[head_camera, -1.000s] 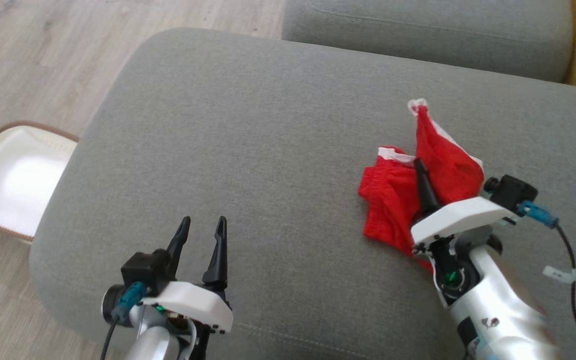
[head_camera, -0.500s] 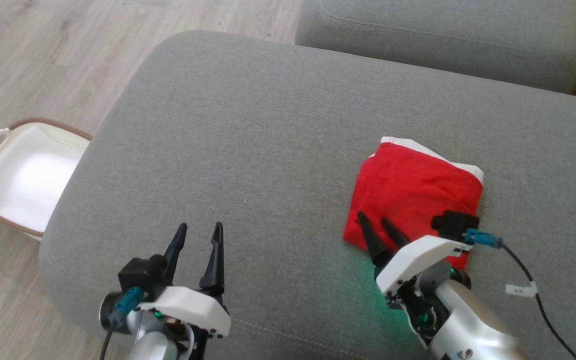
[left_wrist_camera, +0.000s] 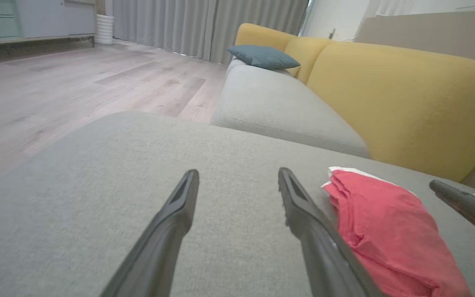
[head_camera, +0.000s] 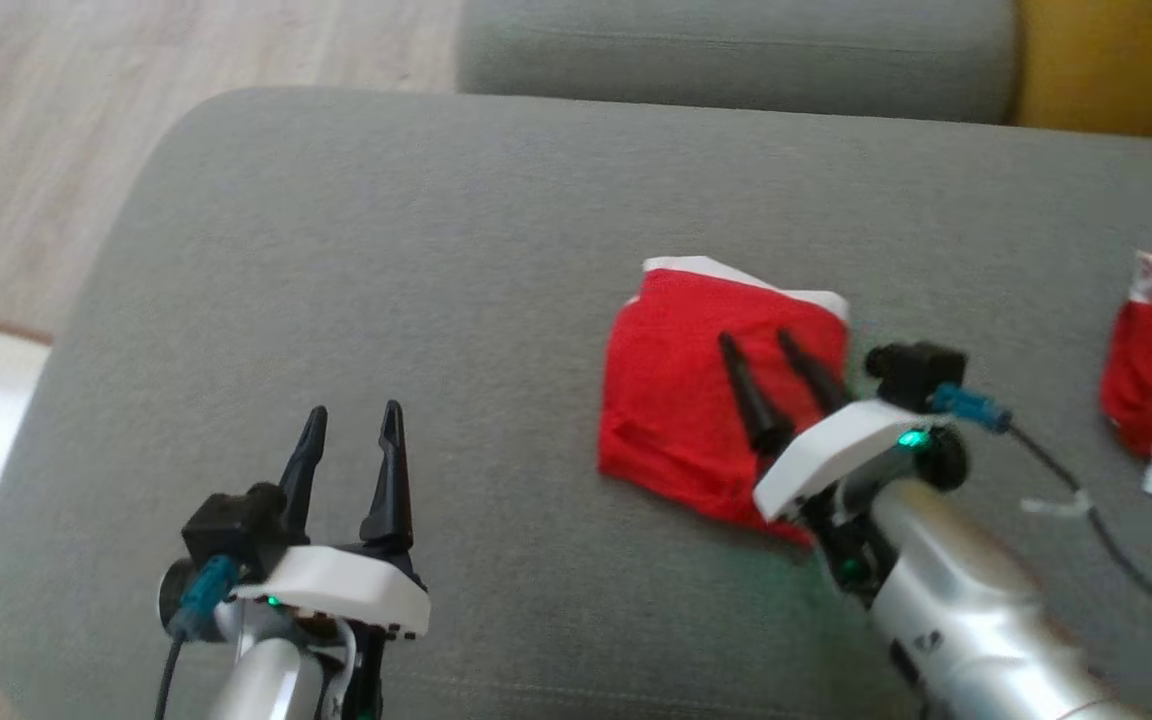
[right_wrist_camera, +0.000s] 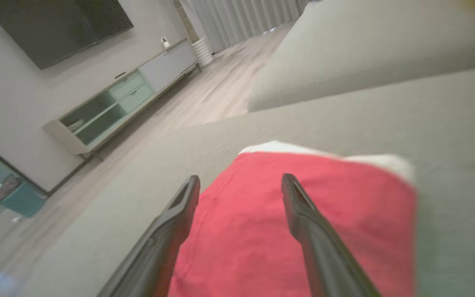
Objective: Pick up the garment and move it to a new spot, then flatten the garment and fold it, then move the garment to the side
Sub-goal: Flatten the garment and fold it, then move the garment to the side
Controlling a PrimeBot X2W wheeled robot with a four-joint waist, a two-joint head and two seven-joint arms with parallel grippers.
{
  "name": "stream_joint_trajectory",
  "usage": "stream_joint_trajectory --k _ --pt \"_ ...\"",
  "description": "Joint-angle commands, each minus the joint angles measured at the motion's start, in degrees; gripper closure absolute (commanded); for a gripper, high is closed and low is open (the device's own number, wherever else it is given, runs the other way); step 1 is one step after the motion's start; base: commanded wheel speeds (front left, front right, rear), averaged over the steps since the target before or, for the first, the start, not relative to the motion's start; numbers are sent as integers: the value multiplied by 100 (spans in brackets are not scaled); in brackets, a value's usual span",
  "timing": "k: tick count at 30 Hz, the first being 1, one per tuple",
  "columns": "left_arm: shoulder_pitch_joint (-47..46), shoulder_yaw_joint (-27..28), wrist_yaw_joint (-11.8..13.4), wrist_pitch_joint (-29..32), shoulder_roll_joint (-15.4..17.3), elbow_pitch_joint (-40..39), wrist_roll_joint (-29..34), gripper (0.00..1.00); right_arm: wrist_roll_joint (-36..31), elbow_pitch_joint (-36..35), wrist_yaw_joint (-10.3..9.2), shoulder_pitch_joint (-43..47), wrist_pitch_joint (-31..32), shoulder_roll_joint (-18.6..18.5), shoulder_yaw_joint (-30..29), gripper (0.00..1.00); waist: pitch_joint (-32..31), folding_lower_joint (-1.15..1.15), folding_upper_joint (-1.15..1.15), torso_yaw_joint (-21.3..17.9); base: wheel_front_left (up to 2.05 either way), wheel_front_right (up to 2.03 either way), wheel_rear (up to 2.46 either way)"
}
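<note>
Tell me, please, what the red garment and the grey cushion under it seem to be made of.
Red garment: soft thin cloth, probably cotton, matte; it creases and lies folded in layers. Grey cushion: woven upholstery fabric, matte; a fine weave texture shows across its surface.

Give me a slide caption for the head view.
Open right gripper poised over the folded red garment on a grey cushion; left gripper open alongside.

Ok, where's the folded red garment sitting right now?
In the head view the folded red garment lies right of centre on the grey cushion, with the open right gripper over it and another red cloth farther right.
</note>
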Motion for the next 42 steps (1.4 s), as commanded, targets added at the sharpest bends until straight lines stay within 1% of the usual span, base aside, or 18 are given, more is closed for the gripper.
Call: stream_joint_trajectory --k 1,3,5,9,12,13,14,15,16,20,25,32,36,42 --pt "-276 246 -4 -35 22 -245 40 0 -329 -86 20 -222 -133 -101 -101 0 -91 0 0 -361 0 0 0" --pt "-286 289 2 -35 22 -300 57 0 -692 -109 20 -204 -170 -237 -224 0 -134 0 0 -530 0 0 0" --pt "-280 300 9 -35 22 -370 42 0 -1227 -216 20 -190 -200 -470 -368 0 -162 0 0 -682 0 0 0" --pt "-262 299 56 -35 22 -495 27 0 -2044 -773 20 121 -216 -694 -1121 0 -182 0 0 -911 0 0 0" --pt "-235 294 82 -35 22 -525 9 0 -2617 -1152 20 562 -217 -657 -1628 0 -188 0 0 -1037 0 0 0" --pt "-235 294 82 -35 22 -525 9 0 -2617 -1152 20 562 -217 -657 -1628 0 -188 0 0 -1037 0 0 0" --pt "-224 284 73 -35 22 -510 20 0 -2827 -1268 20 694 -217 -635 -1767 0 -199 0 0 -1067 0 0 0" --pt "-199 278 64 -35 22 -487 40 0 -3142 -1482 20 954 -218 -513 -2082 0 -219 0 0 -1113 0 0 0" --pt "-199 278 64 -35 22 -487 40 0 -3142 -1482 20 954 -218 -513 -2082 0 -219 0 0 -1113 0 0 0" --pt "-127 258 16 -35 22 -486 78 0 -3563 -1923 20 1461 -165 -198 -2622 0 -248 0 0 -1155 0 0 0" --pt "33 225 -35 -35 22 -450 103 0 -3688 -2400 20 1952 -14 45 -2976 0 -267 0 0 -1158 0 0 0" --pt "79 216 -64 -35 22 -433 109 0 -3668 -2835 20 2242 185 111 -3106 0 -240 0 0 -1084 0 0 0" --pt "4 149 -91 -35 22 -417 110 0 -3494 -2963 20 2259 356 114 -3005 0 -146 0 0 -949 0 0 0" --pt "-121 -29 -98 -35 22 -396 72 0 -2897 -2871 20 2087 858 115 -2720 0 165 0 0 -618 0 0 0"
